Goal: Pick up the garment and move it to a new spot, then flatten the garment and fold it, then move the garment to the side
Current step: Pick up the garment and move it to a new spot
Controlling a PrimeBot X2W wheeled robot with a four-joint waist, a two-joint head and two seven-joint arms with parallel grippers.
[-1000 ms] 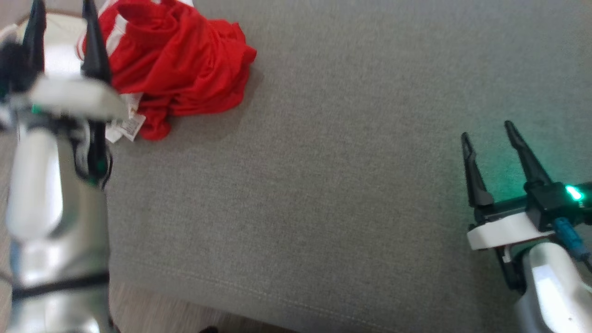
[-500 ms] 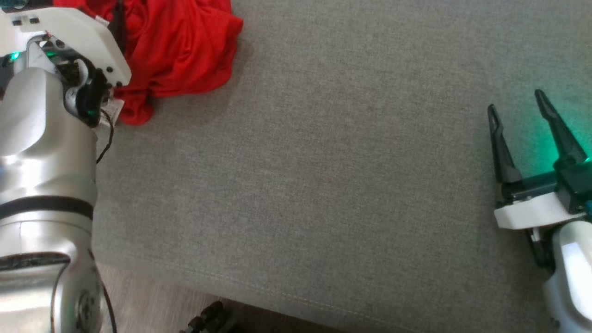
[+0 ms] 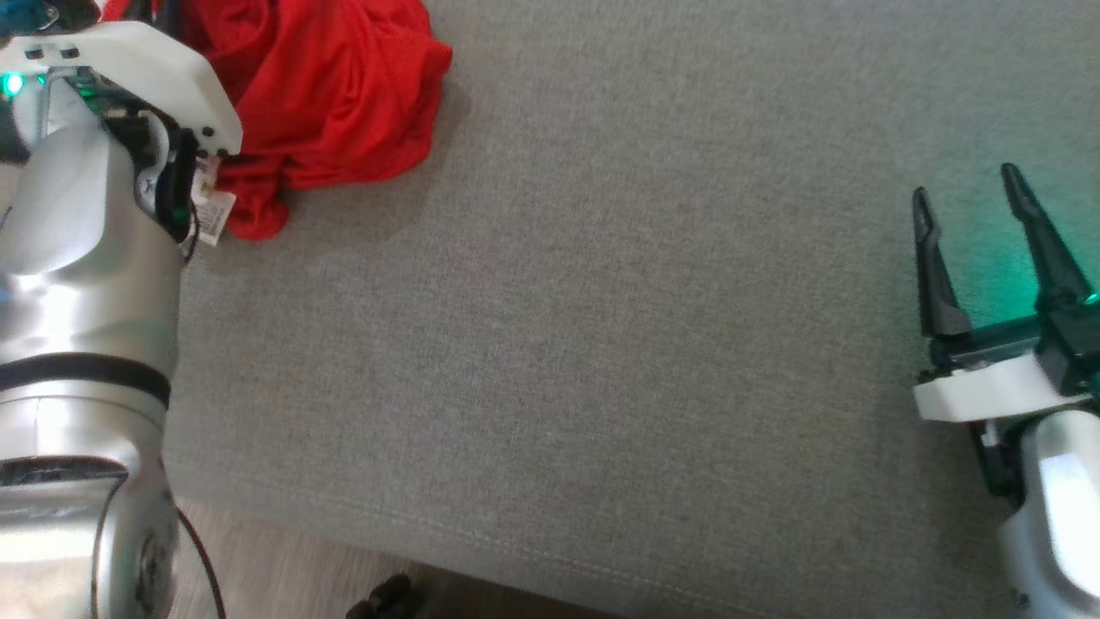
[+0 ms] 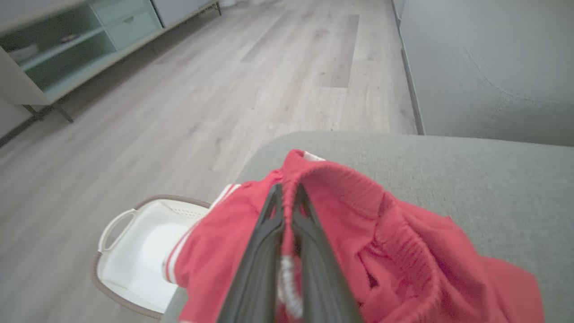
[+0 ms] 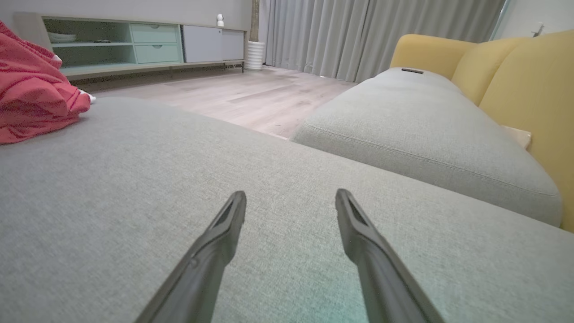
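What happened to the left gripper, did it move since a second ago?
Yes. The left gripper went down onto the red garment and shut on it.

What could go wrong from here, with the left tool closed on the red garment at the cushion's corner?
1. The left tool pinches just a thin waistband fold of the garment; it might slip out on lifting.
2. The garment lies at the corner of the cushion, with a white basket on the floor below; a slip could drop it there.
3. The right tool stands open far away, so a one-point lift would likely leave the cloth bunched.
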